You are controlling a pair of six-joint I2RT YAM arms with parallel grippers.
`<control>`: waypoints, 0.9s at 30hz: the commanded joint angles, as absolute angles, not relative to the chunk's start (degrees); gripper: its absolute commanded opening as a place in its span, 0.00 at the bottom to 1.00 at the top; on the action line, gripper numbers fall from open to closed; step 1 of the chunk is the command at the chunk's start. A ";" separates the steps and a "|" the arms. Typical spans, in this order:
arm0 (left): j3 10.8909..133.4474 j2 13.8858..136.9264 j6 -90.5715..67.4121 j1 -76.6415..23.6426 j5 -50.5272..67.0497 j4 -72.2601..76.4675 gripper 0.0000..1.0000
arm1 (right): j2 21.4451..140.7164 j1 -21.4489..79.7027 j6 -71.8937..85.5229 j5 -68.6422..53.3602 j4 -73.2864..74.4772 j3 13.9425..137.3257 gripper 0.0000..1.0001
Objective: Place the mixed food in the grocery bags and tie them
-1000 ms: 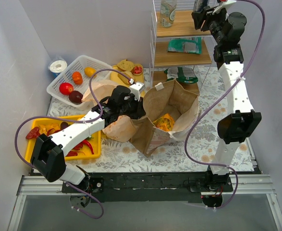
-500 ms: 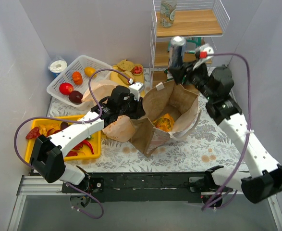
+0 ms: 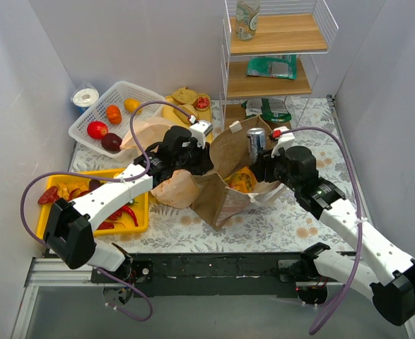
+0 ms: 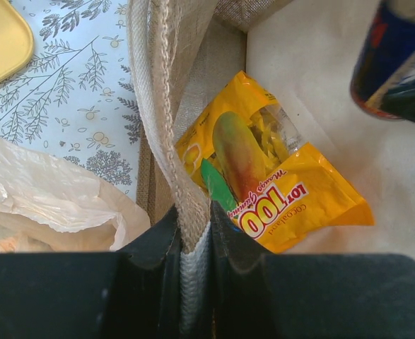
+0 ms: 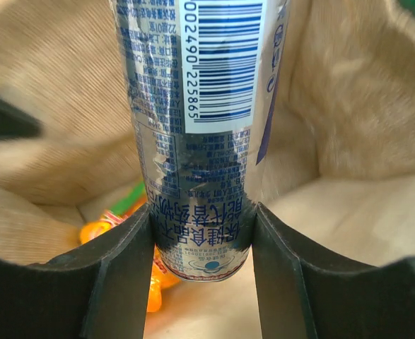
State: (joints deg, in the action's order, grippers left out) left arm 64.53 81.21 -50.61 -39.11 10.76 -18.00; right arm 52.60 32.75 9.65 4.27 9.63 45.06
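Observation:
The stiff brown bag (image 3: pixel 230 195) stands open mid-table. My left gripper (image 4: pixel 193 244) is shut on its rim and white handle (image 4: pixel 187 282), holding that side up. An orange snack packet (image 4: pixel 278 191) lies on the bag's floor (image 3: pixel 241 179). My right gripper (image 5: pixel 201 233) is shut on a silver and blue metal can (image 5: pixel 196 127), which hangs upright inside the bag's mouth (image 3: pixel 256 143). The thin peach plastic bag (image 3: pixel 173 185) lies crumpled left of the brown bag, under my left arm.
A white basket (image 3: pixel 105 127) with round fruit sits at the back left. A yellow tray (image 3: pixel 138 223) of red peppers lies at the front left. A wire and wood shelf (image 3: pixel 274 49) at the back holds a clear bottle (image 3: pixel 247 18) and green packets (image 3: pixel 272 67).
My right arm has come down from the shelf with the can and lowered it into the brown bag's mouth. My left gripper has stayed on the bag's rim.

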 commanded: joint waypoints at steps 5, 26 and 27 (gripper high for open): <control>63.72 80.24 -49.83 -39.11 8.35 -18.90 0.00 | 57.30 33.66 15.55 10.71 13.97 47.90 0.01; 63.72 80.42 -50.01 -39.20 9.67 -18.81 0.00 | 75.76 36.39 20.48 24.44 26.19 54.05 0.22; 63.72 80.33 -49.92 -39.20 9.41 -18.81 0.00 | 75.85 36.39 19.96 23.74 26.19 54.31 0.31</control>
